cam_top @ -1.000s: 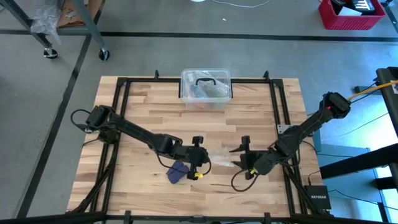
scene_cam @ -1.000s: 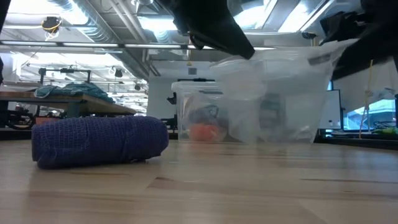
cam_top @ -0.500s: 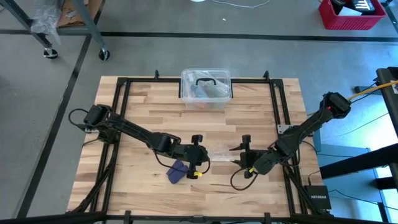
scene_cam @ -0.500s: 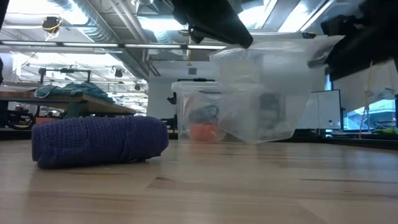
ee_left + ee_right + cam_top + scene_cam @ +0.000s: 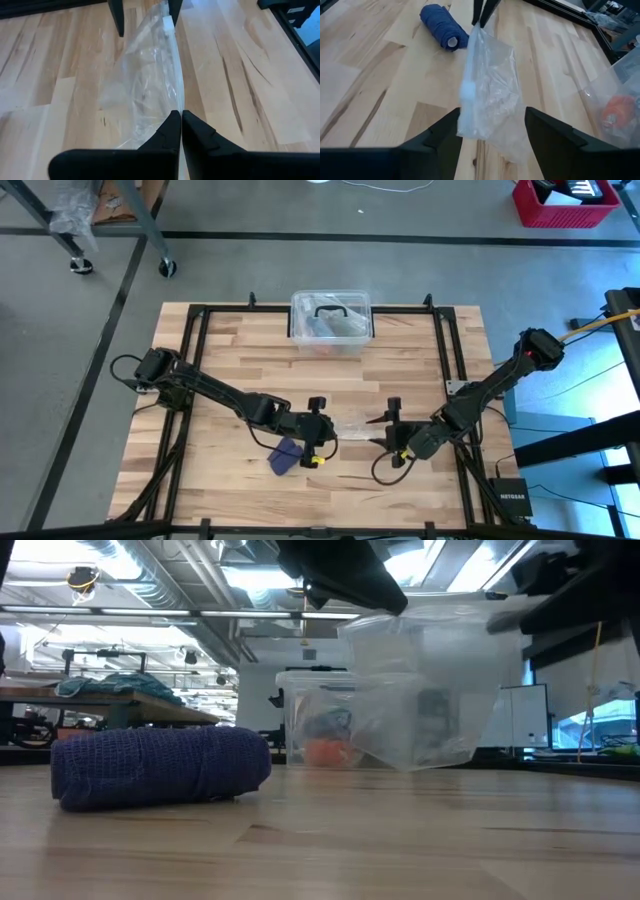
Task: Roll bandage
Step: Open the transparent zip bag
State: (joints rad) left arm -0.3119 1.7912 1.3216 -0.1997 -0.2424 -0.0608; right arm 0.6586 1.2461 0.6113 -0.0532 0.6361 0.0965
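The bandage (image 5: 284,455) is a dark navy roll that lies on its side on the wooden table; it also shows in the low view (image 5: 160,768) and the right wrist view (image 5: 442,31). My left gripper (image 5: 334,432) is just to the right of the roll, shut on a crinkled clear plastic wrapper (image 5: 352,425). My right gripper (image 5: 378,436) is open at the wrapper's other end. Its fingers stand on either side of the wrapper (image 5: 490,90) without touching it. My left gripper pinches the wrapper's near edge (image 5: 176,102) between its two shut fingertips (image 5: 172,125). It comes from the table's left, slanting down. The wrapper (image 5: 430,690) hangs slack below and beyond the fingers, its lower edge close to the table.
A clear plastic box with a black handle (image 5: 331,320) stands at the table's far edge, with an orange thing inside (image 5: 325,752). Black frame rails (image 5: 190,380) run along the table's left and right sides. Bare wood lies in front of the roll.
The wrapper's right end, earlier drawn up toward my right gripper, has come free of it and dropped back toward my left gripper. The wrapper now hangs from the left gripper alone. The bandage roll has not moved.
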